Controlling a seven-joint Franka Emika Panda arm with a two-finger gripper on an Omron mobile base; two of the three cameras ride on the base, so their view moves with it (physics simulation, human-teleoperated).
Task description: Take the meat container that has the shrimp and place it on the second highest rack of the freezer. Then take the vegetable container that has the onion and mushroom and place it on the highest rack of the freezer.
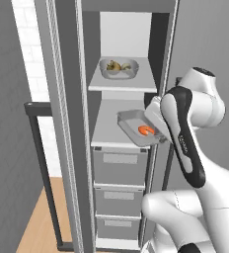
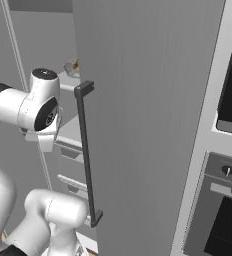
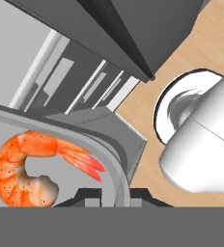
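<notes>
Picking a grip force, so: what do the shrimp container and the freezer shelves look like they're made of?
The shrimp container looks like see-through glass or plastic: pale grey, with a soft sheen along its rolled rim; the render leaves that open. The freezer shelves look like matte white plastic or painted board: flat, opaque, no wire grid and no glare.

1. Arm was glossy white, with rounded, bulbous link housings.
2. A dark elongated cover ran along one link; small lettering on it was illegible.
3. Joint caps were black.
</notes>
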